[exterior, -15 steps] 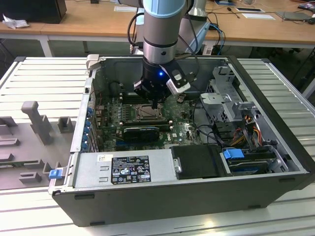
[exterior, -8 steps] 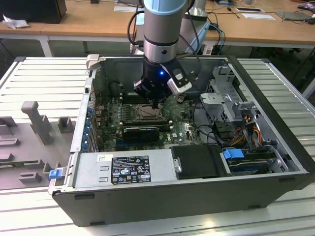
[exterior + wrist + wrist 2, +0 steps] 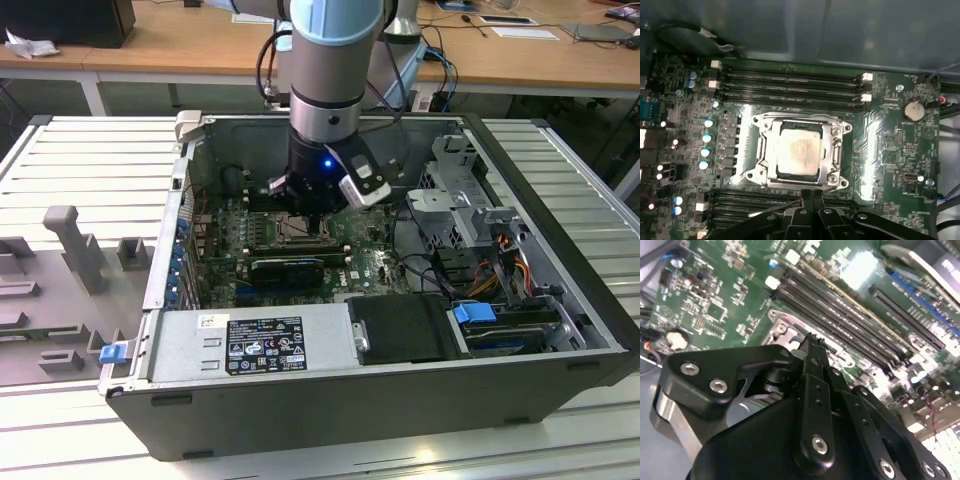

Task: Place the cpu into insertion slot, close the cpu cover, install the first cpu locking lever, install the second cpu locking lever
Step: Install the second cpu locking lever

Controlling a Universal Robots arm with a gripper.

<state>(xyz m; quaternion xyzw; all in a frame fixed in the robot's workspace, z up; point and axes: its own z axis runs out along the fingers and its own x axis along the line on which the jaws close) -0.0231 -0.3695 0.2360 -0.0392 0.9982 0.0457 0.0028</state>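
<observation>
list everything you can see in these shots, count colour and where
computer case: one, dark grey, open on a ribbed metal table
motherboard: one, green, on the case floor
cpu: one, silvery grey, seated in the insertion slot
cpu cover: one, silver frame, lying down around the cpu
memory slots: long black rows on two opposite sides of the socket
coin cell: one, silver, near the board's edge
expansion card: one, black, beside the socket in the exterior view
power supply: one, grey with a dark label, along the case's near wall
blue clips: two, on the drive bay and the case corner
wooden desks: behind the case
gripper: one, black, fingers together at the socket's edge
</observation>
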